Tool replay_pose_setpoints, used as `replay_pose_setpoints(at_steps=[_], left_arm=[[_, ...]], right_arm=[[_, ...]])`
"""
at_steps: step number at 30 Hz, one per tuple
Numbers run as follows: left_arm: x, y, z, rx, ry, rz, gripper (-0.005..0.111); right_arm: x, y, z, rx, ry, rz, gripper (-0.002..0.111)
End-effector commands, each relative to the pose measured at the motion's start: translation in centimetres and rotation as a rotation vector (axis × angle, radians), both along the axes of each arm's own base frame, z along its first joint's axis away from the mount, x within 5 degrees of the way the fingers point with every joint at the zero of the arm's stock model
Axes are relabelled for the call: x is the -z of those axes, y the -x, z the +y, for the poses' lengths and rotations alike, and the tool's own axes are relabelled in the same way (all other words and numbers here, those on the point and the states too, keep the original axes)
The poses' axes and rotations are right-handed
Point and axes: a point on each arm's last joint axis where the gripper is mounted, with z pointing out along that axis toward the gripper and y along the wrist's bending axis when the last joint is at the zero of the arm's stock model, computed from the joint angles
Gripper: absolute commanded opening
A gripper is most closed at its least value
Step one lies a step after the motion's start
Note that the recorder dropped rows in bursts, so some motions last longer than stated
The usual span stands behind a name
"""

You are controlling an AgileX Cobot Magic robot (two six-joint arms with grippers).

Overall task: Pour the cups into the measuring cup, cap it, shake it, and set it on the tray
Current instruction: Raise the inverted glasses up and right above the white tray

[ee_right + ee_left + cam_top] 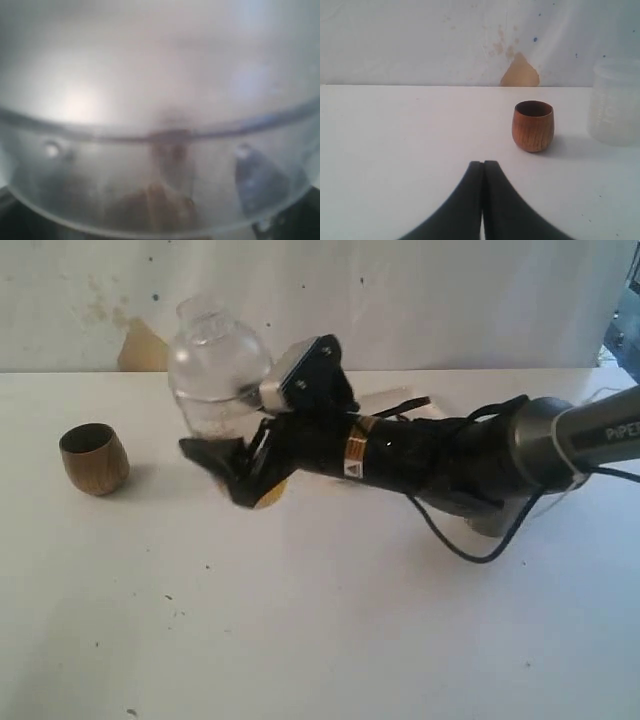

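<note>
**Right arm holds up the capped clear cup**

The rounded, grained wooden cup (pixel 95 458) (pixel 533 126) stands upright on the left, apart from the clear plastic capped cup (pixel 215 370) (pixel 160 150). The right gripper (pixel 225 475) has its fingers wide at that cup's base, holding it up. The left gripper (pixel 482 200) has its fingers pressed together. The scuffed white table (pixel 300 640) meets a stained wall (pixel 450 300).

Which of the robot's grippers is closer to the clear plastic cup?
The right. The right gripper holds the clear plastic cup; the left gripper, shut, sits well away, nearer the wooden cup.
</note>
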Motion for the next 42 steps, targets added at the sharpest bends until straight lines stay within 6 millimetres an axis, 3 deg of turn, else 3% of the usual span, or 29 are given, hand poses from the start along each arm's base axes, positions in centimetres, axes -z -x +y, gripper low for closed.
replay_pose_setpoints(at_steps=[1,4,6,10,14,19,28,32,36,42], left_arm=[[0.1,0.0,0.0,0.002,0.001,-0.001,0.0],[0.1,0.0,0.0,0.002,0.001,-0.001,0.0],[0.1,0.0,0.0,0.002,0.001,-0.001,0.0],[0.1,0.0,0.0,0.002,0.001,-0.001,0.0],[0.1,0.0,0.0,0.002,0.001,-0.001,0.0],[0.1,0.0,0.0,0.002,0.001,-0.001,0.0],[0.1,0.0,0.0,0.002,0.001,-0.001,0.0],[0.1,0.0,0.0,0.002,0.001,-0.001,0.0],[0.1,0.0,0.0,0.002,0.001,-0.001,0.0],[0.1,0.0,0.0,0.002,0.001,-0.001,0.0]], right_arm=[[-0.7,-1.0,-2.4,0.004,-0.035,0.047,0.0],[-0.2,0.8,-0.4,-0.147,0.032,0.048,0.0],[-0.2,1.0,0.6,-0.136,0.054,0.006,0.0],[-1.2,-0.9,-0.9,0.059,-0.044,-0.023,0.0],[-2.0,-2.6,-2.1,0.137,0.019,-0.068,0.0],[-2.9,-4.9,-2.7,0.256,0.227,-0.101,0.0],[-2.5,-8.7,-4.6,0.357,0.307,-0.117,0.0],[-3.1,-9.9,-5.4,0.402,0.423,-0.173,0.0],[-3.8,-11.3,-5.6,0.436,0.537,-0.225,0.0],[-3.3,-13.0,-5.7,0.434,0.74,-0.32,0.0]])
